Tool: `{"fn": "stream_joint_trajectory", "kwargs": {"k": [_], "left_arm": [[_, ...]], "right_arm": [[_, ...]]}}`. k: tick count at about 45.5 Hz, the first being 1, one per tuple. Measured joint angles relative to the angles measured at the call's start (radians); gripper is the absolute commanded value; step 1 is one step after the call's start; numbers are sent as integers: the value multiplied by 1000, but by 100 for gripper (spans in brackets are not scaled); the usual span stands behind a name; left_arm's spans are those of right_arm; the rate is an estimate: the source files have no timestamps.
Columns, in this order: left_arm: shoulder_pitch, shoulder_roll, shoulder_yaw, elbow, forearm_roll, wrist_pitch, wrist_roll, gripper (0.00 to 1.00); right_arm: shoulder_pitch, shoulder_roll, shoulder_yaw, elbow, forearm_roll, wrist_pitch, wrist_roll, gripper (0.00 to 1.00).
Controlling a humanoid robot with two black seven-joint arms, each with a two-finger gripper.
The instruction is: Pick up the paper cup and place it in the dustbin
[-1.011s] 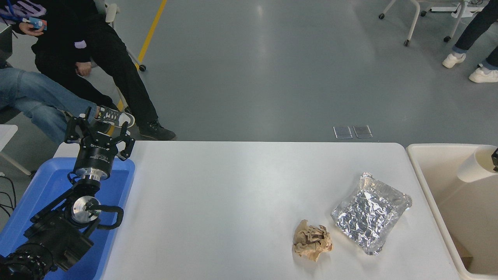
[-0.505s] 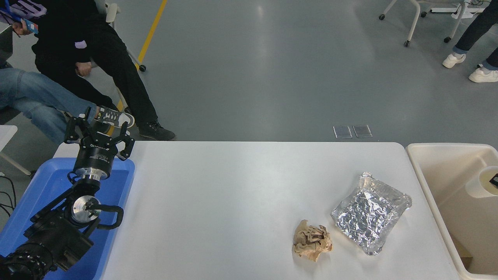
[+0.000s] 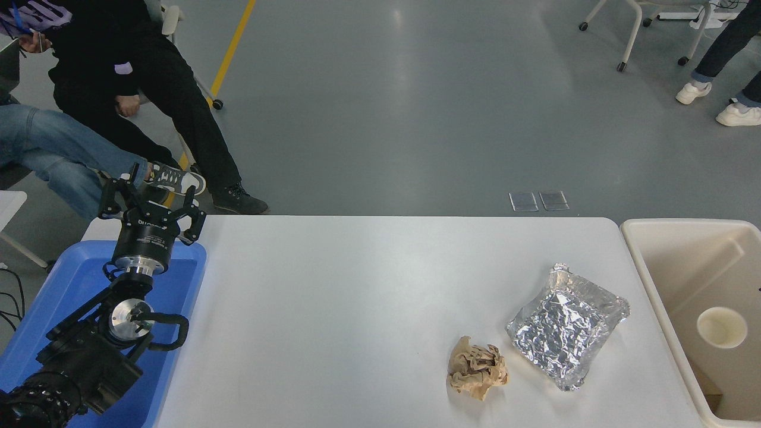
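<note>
The white rectangular table takes the lower middle of my view, and just beside its right end stands the large cream-beige plastic dustbin with deep walls. At the left end there is the blue plastic tray, and my left gripper is parked above its far edge. Its fingers look spread apart, and they hold nothing.

On the right part of the table lie the crinkled silver foil pouch and, near it, the crumpled brown paper wad. They are apart from each other, and both have kept their places.

The change is with the small white paper cup. One second ago it hung over the bin, held at the right edge of the picture. Now it is inside the dustbin, low down, its round cream mouth facing up. I cannot say if it already rests on the bottom.

My right gripper has gone out of view, so I cannot tell how its jaws stand.

I judge that the cup was released, and the task looks done.
</note>
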Motion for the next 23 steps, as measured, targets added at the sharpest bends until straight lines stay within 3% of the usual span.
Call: {"fn": "stream_joint_trajectory", "kwargs": {"k": [3,11,23], "left_arm": [[0,0,0,0,0,0,0,99],[0,0,0,0,0,0,0,99],[0,0,0,0,0,-1,0,99]], "right_arm": [[9,0,2,15,1,-9,-1,99],[73,-43,0,117,-1,-22,-1,100],[326,-171,-107,489,-14,-11,-2,100]]}}
